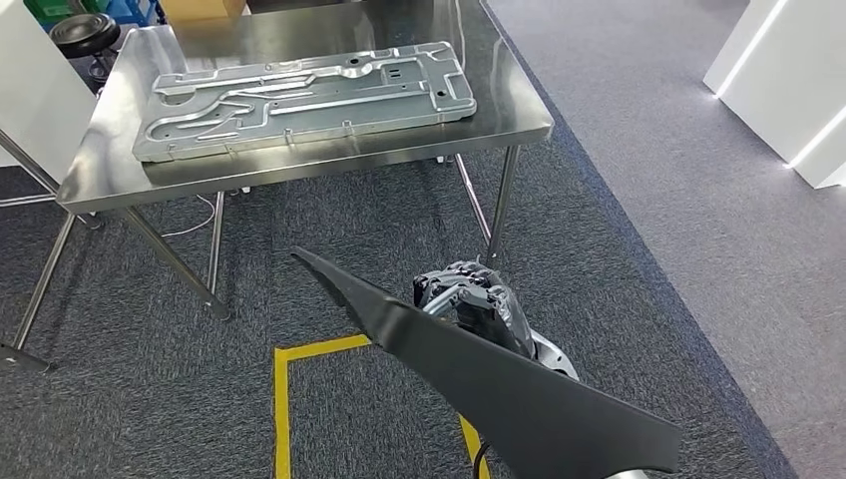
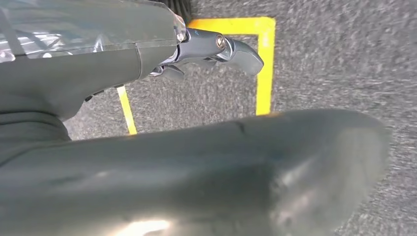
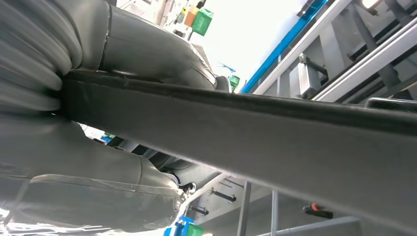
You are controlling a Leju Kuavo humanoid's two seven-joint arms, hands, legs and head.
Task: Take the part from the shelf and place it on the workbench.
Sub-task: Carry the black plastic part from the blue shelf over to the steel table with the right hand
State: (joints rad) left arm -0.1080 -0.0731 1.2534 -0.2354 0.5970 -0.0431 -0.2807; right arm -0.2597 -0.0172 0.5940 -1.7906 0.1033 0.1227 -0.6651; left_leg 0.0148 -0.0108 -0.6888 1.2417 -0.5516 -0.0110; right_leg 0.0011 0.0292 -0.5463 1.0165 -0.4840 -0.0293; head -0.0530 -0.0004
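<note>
The long dark part [image 1: 499,379] hangs in the air in front of the workbench [image 1: 120,165], below its front edge and above the grey carpet [image 1: 150,389] with its yellow tape [image 1: 282,409]. The right hand [image 1: 477,299] grasps it, fingers and thumb clamped on its edge. The left hand [image 2: 216,49] hangs over the tape, fingers stretched out, holding nothing. A silver metal panel [image 1: 304,95] lies on the workbench top.

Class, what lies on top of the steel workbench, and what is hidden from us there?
On the shiny steel workbench lies one flat grey ribbed metal plate. The tabletop beneath that plate is covered, so anything under it cannot be seen.
</note>
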